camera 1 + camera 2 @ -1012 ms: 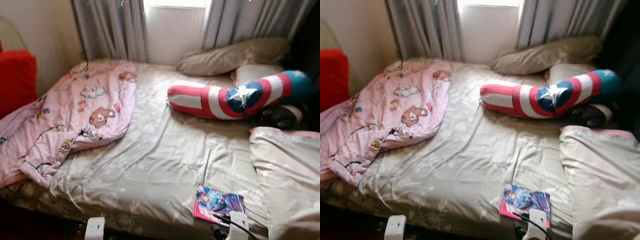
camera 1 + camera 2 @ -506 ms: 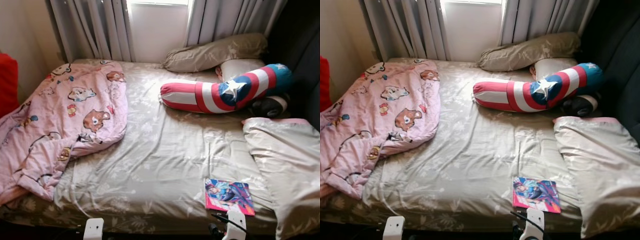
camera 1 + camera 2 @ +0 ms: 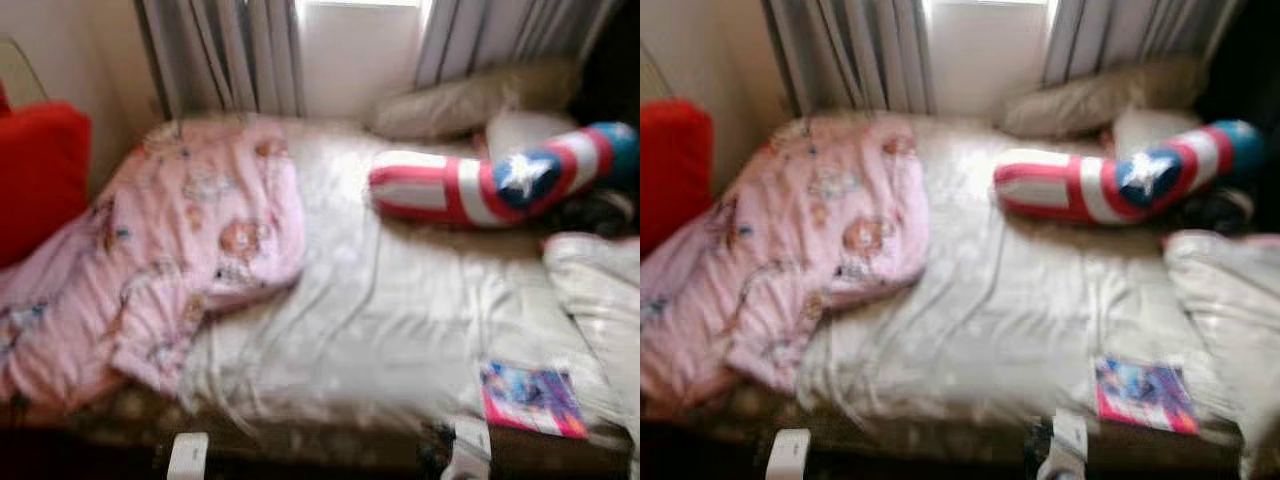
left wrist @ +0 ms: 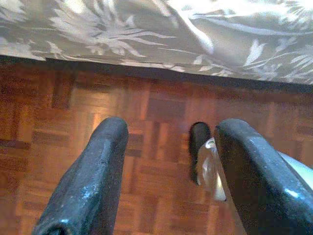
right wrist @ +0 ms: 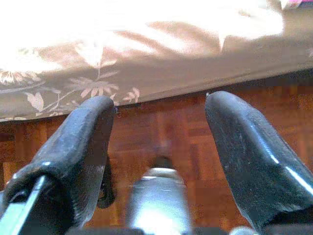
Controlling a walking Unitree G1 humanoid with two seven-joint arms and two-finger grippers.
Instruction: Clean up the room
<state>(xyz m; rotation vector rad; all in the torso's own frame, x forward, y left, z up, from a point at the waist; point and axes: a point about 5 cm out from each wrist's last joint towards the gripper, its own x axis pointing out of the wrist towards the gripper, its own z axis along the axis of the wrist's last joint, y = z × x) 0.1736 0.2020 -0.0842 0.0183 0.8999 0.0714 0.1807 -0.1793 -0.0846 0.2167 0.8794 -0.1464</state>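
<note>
My left gripper (image 4: pixel 168 176) hangs low with its fingers spread wide, holding nothing, above the parquet floor (image 4: pixel 146 117) just short of the bed's edge. My right gripper (image 5: pixel 159 147) likewise stands wide and empty. Ahead of it, on the bed (image 3: pixel 400 310), lies a colourful book (image 3: pixel 532 398). Beyond my left gripper lies a crumpled pink blanket (image 3: pixel 170 260); farther off, a striped star bolster (image 3: pixel 490 185).
</note>
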